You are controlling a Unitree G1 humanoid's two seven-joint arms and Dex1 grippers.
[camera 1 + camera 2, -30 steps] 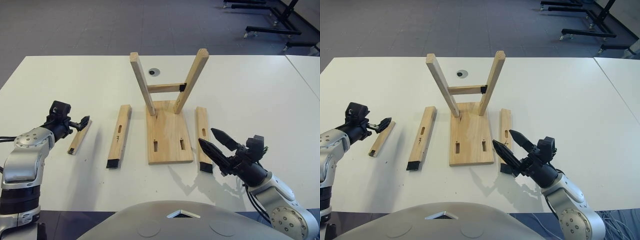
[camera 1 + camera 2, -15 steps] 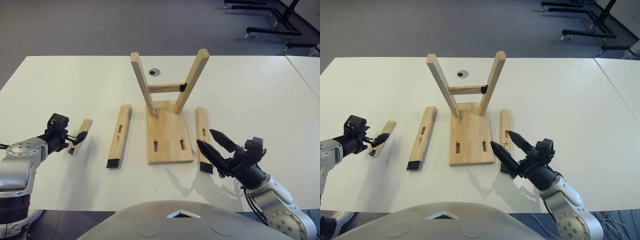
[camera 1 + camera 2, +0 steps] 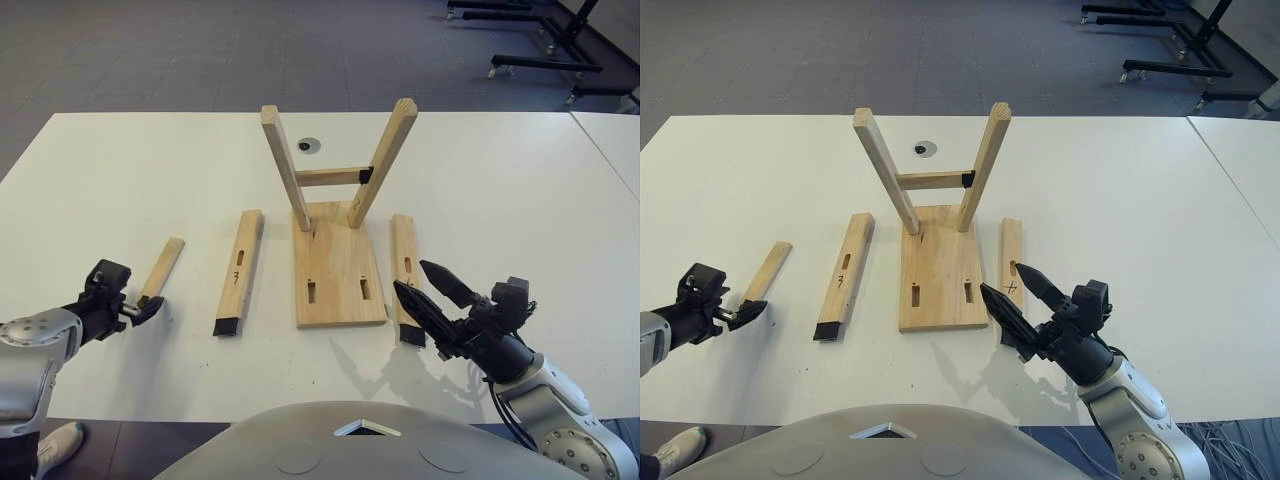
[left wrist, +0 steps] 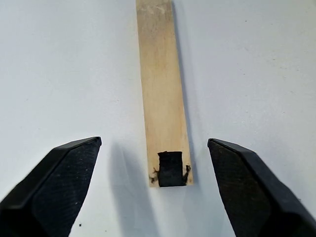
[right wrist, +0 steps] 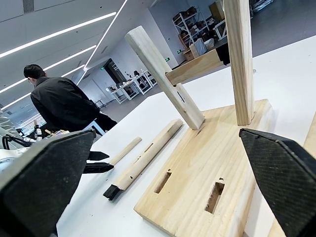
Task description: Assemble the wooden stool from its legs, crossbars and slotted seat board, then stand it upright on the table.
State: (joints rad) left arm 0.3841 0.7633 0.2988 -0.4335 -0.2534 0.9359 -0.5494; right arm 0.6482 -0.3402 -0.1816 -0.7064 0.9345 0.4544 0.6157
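Observation:
The slotted seat board (image 3: 338,265) lies flat mid-table with two legs (image 3: 285,167) (image 3: 383,162) standing in its far slots, joined by a crossbar (image 3: 330,176). One loose leg (image 3: 239,270) lies left of the board, another (image 3: 405,270) lies right of it. A short crossbar (image 3: 161,270) lies at the far left. My left gripper (image 3: 142,309) hovers open just short of that crossbar's (image 4: 163,94) near, black-tipped end, one finger on either side. My right gripper (image 3: 427,297) is open and empty over the near end of the right loose leg, facing the board (image 5: 207,173).
A round cable hole (image 3: 309,144) sits in the table behind the standing legs. A second table (image 3: 615,130) adjoins at the right. Bare white tabletop (image 3: 520,210) stretches right of the parts and along the front edge.
My left gripper has drawn back toward the table's front edge, from the short crossbar's middle to beyond its near end. The crossbar stayed put. The right gripper barely shifted.

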